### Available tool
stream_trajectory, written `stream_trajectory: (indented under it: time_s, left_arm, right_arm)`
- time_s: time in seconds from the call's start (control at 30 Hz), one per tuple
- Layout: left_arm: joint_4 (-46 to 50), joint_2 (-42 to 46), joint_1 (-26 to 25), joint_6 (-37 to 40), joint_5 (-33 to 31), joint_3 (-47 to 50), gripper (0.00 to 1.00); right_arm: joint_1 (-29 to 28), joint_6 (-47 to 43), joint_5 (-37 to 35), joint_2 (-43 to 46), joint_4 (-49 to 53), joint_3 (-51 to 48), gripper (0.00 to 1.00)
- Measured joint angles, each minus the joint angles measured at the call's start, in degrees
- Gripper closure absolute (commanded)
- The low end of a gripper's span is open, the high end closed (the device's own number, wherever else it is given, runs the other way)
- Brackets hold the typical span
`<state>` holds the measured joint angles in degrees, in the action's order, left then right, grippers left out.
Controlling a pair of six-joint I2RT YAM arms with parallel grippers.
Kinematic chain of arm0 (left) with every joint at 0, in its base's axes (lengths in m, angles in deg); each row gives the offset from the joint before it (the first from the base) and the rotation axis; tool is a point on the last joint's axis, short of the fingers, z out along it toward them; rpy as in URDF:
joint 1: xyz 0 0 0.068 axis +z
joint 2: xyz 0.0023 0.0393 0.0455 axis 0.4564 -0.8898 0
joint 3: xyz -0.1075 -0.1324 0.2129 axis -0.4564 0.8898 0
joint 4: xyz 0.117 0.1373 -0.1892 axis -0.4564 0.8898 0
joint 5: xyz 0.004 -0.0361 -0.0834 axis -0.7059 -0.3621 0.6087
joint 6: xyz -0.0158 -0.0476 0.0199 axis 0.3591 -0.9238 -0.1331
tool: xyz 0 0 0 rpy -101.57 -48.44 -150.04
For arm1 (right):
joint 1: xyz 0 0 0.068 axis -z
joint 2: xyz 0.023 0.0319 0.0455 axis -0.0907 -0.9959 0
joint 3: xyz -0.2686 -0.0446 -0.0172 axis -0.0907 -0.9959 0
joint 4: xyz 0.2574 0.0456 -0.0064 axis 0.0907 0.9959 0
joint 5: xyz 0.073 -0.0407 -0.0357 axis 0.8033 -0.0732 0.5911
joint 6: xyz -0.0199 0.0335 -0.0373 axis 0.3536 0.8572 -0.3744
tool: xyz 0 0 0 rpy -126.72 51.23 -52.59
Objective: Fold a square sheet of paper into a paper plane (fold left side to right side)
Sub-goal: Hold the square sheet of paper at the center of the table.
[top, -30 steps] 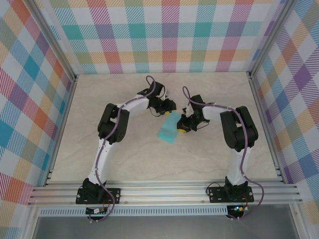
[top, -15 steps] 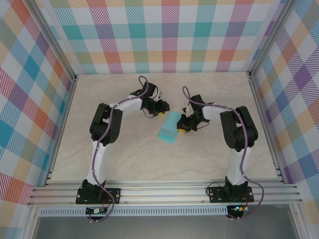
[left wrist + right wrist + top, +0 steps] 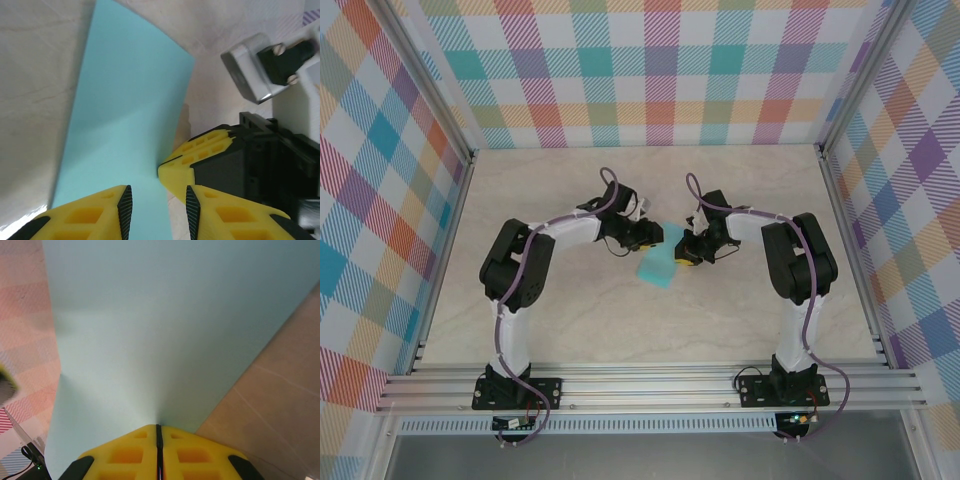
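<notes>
The turquoise sheet of paper shows from above as a narrow slanted strip between the two grippers. My right gripper is shut on its right edge; in the right wrist view the paper rises from the closed fingertips of that gripper. My left gripper is at the sheet's upper left and is open. In the left wrist view the paper runs away from the fingers, its right edge passing between them. The right gripper's yellow fingers pinch that edge just ahead.
The beige marbled tabletop spreads around the paper. Checked walls and metal rails close the workspace. The two wrists are close together at mid-table, with the right arm's black and white housing right beside the left fingers.
The left gripper has moved from behind the paper toward its upper edge, and the left elbow has swung out to the left. The right gripper and the paper have stayed put.
</notes>
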<state>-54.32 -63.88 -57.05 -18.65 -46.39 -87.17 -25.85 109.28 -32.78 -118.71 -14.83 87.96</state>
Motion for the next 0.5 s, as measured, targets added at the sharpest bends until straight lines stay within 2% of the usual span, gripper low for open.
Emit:
stream_trajectory:
  time_s: [0.17,0.5]
  left_arm:
    - [-0.3,-3.6,-0.8,-0.4,-0.6,0.0,0.65]
    - [-0.5,-3.6,-1.0,-0.3,-1.3,0.4,0.66]
  right_arm:
    - [0.0,0.0,0.0,0.0,0.0,0.0,0.92]
    - [0.2,0.2,-2.4,1.7,0.0,-0.1,0.92]
